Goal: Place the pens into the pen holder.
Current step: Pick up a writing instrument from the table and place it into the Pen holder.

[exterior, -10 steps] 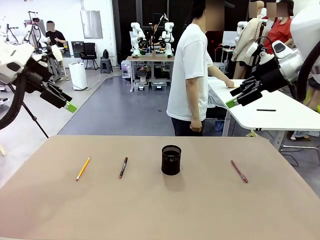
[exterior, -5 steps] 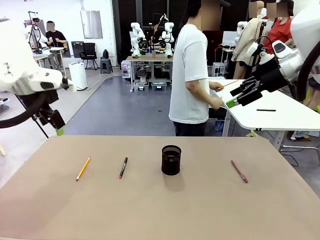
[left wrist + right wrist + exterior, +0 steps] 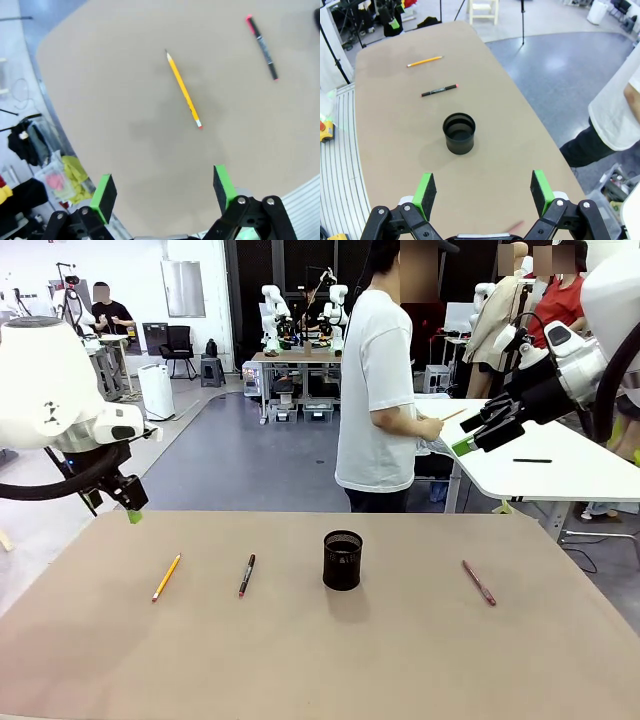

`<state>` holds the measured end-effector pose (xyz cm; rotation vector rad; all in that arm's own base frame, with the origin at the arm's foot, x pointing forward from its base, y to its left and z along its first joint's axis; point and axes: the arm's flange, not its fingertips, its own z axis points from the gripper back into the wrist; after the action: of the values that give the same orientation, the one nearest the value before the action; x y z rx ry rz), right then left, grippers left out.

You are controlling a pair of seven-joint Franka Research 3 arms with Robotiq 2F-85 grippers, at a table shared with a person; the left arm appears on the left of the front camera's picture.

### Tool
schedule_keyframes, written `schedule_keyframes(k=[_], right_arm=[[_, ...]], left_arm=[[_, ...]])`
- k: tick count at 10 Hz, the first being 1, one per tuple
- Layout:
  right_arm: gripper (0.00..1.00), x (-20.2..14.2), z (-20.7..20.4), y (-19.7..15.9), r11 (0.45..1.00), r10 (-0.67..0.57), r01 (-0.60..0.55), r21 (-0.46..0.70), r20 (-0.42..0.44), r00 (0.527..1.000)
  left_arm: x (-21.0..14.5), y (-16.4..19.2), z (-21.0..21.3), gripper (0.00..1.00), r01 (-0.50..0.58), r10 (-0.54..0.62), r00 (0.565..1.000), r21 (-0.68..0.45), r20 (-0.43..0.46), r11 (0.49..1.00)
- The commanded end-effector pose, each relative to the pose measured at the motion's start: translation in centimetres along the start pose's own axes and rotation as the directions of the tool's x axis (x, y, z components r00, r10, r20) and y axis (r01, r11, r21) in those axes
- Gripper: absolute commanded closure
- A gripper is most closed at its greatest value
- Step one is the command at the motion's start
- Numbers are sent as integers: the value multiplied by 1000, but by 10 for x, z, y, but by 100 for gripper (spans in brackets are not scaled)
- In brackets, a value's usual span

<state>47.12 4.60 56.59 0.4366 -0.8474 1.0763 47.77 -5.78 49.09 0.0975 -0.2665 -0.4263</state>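
Pen holder (image 3: pixel 342 560), a small black cylindrical cup of wire mesh with a solid rim, standing upright near the middle of the brown tabletop (image 3: pixel 300 670). Three pens lie flat on the tabletop outside it. The orange-yellow pencil-like pen (image 3: pixel 166 577) lies farthest to the robot's left. The dark pen (image 3: pixel 247 575), with a red end, lies between that one and the pen holder, apart from both. The pinkish-red pen (image 3: pixel 478 582) lies on the robot's right of the pen holder, well apart from it. The left gripper (image 3: pixel 133 512) hangs pointing downward above the far left edge of the tabletop. In the left wrist view its green pads (image 3: pixel 103 192) stand wide apart with nothing between them, and the orange-yellow pencil-like pen lies on the tabletop beyond them, with the dark pen farther off toward the picture's upper right. The right gripper (image 3: pixel 465 443) is held high at the robot's right, above the tabletop. In the right wrist view its jaws are likewise spread and empty, looking down on the open mouth of the pen holder. A person (image 3: pixel 378 390) in a white T-shirt stands beyond the far edge, turned toward a white table (image 3: pixel 560 475).
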Motion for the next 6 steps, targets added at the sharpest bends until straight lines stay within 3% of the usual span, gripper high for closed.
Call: schedule_keyframes(k=[1,4,5,6], right_arm=[[0,1,2,0,1000,-1,1,-3,5,1000],[0,1,2,0,1000,-1,1,-3,5,1000],[0,1,2,0,1000,-1,1,-3,5,1000],[0,1,2,0,1000,-1,1,-3,5,1000]], left_arm=[[-6,-1,3,0,23,-22,999,15,-48,1000],[-3,-2,-1,0,11,-11,999,2,-31,1000],[8,-2,-14,0,-106,106,994,61,3,993],[17,-2,-27,0,-111,111,994,27,-22,994]])
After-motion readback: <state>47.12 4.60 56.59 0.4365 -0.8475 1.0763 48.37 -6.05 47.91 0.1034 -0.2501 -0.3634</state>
